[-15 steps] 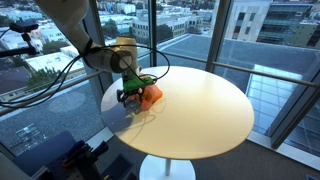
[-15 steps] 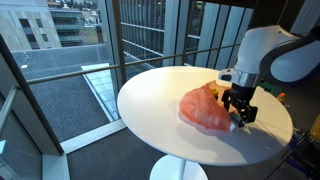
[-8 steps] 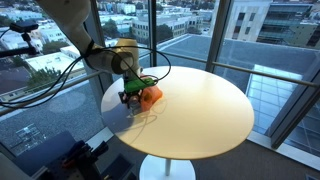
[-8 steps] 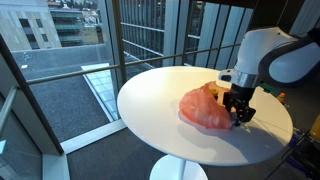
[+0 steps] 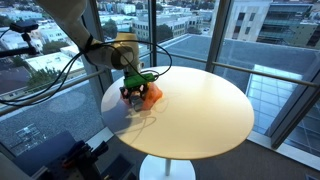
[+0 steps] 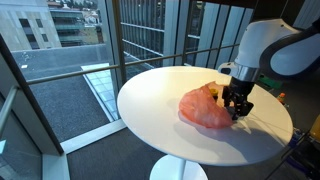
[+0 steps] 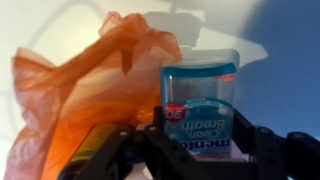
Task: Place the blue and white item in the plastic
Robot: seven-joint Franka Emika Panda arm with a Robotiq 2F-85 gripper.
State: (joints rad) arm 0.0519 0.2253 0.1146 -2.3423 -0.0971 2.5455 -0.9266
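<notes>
In the wrist view my gripper is shut on the blue and white item, a small blue-labelled box with a white lid, held between both black fingers. The orange translucent plastic lies crumpled just left of it, touching or nearly touching the item. In both exterior views the gripper hangs a little above the round table, right beside the plastic. The item is too small to make out there.
The round cream table stands by floor-to-ceiling windows. A green thing is fixed on the gripper itself, near the plastic. Cables hang off the arm over the table's edge.
The gripper has risen slightly with the item still in it and stays next to the plastic. The plastic has not moved.
</notes>
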